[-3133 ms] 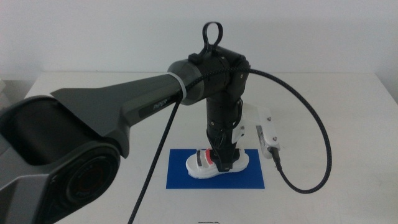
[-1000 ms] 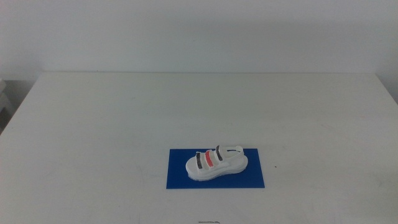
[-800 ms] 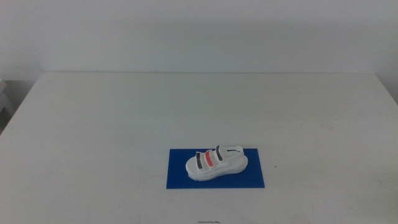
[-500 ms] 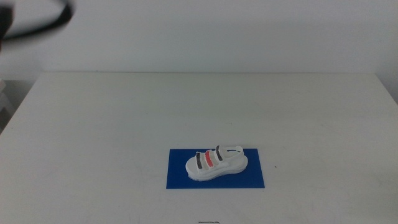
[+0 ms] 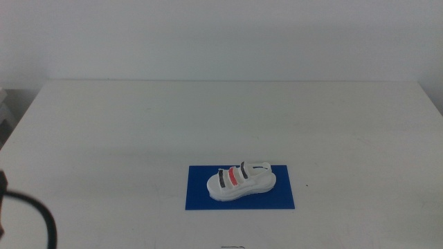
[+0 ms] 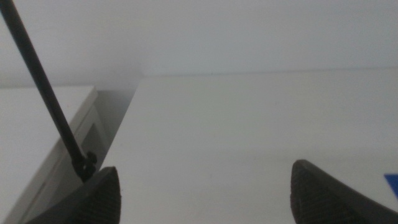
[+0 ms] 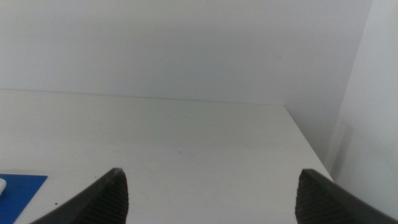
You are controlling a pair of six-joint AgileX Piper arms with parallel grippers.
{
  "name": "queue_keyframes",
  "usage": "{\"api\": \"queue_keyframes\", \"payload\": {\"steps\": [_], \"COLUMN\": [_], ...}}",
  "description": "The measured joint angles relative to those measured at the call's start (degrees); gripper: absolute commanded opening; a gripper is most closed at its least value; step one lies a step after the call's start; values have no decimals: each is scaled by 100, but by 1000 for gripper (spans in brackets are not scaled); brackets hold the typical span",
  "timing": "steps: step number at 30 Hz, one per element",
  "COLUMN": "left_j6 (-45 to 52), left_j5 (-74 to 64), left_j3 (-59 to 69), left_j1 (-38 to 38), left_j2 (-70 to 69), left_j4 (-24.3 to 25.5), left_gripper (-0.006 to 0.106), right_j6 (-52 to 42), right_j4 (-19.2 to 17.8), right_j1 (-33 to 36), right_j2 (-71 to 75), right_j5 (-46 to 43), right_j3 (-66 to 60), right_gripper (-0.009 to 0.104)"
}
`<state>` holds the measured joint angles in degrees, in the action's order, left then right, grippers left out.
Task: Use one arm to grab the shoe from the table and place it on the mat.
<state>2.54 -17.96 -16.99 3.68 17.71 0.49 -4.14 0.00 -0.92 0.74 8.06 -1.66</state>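
My left pincer [image 6: 205, 193] is wide open and holds nothing, and my right pincer [image 7: 211, 196] is wide open and empty too. Both look out over the bare white table [image 5: 138, 131] from low down, each at its own side, well apart from the shoe [image 5: 241, 181]. In the middle view I only see a bit of black cable [image 5: 34, 218] from my left arm in the near left corner; my right arm does not show there at all. The shoe sits upright on the blue mat [image 5: 201, 197], lying along it, with its whole sole inside the blue edges, so I think the job is done. What could go wrong now is small: if I swing an arm across the table, the cable or a jaw could bump the shoe and push it off the mat. The shoe looks light, so a little knock might be enough
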Motion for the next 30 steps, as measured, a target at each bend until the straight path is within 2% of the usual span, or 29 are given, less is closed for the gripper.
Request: {"api": "queue_keyframes", "payload": {"steps": [14, 30], "left_j6": [-89, -174], "left_j5": [50, 28], "left_j3": [1477, 1866], "left_j1": [0, 0], "left_j2": [-1789, -1844], "left_j4": [44, 59], "left_gripper": [94, 94], "right_j6": [0, 0], "right_j4": [0, 0], "right_j1": [0, 0], "right_j2": [0, 0], "right_j5": [0, 0], "right_j3": [0, 0], "right_gripper": [94, 94]}}
